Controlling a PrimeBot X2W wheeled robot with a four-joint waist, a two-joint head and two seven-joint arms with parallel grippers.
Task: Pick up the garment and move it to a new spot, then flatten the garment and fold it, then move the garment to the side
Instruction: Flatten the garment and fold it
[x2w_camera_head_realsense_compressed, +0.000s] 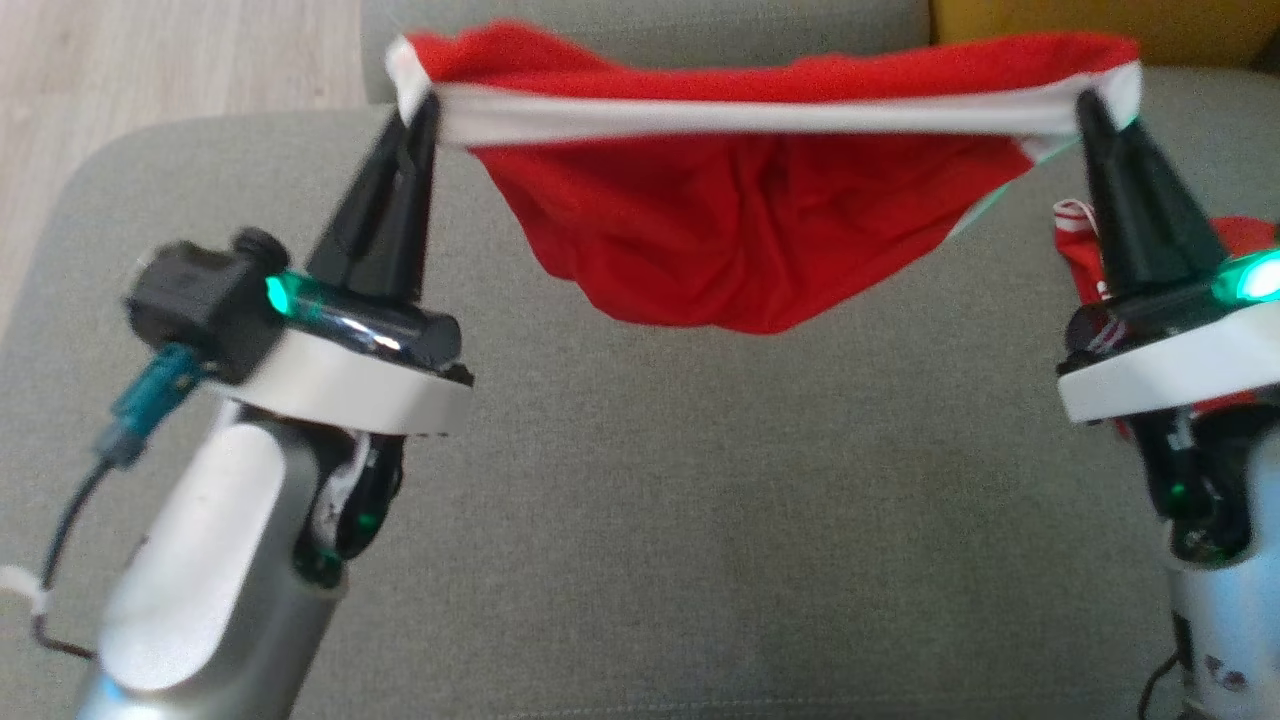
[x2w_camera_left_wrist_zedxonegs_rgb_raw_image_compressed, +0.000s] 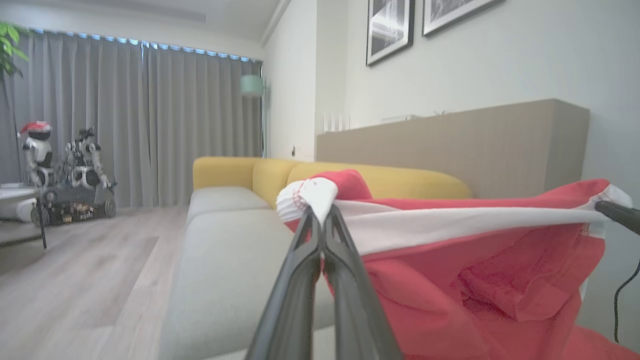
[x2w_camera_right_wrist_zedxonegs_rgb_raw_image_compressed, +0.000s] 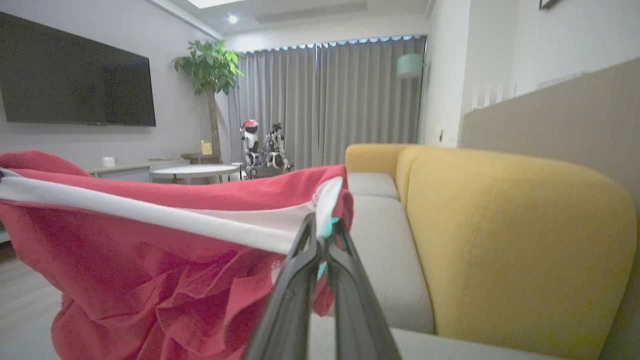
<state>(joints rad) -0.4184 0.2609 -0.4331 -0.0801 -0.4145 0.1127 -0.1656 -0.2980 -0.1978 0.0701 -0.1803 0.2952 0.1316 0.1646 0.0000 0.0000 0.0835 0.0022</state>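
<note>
Above the grey sofa seat (x2w_camera_head_realsense_compressed: 640, 520), near its back edge, what hangs?

A red garment (x2w_camera_head_realsense_compressed: 720, 240) with a white band. The band is pulled taut and the body sags below it, clear of the cushion.

Who holds it?

The left gripper (x2w_camera_head_realsense_compressed: 425, 108) pinches one end and the right gripper (x2w_camera_head_realsense_compressed: 1087, 108) the other, both clamped tight. Lifting looks done; laying down, flattening, folding and moving aside appear left.
</note>
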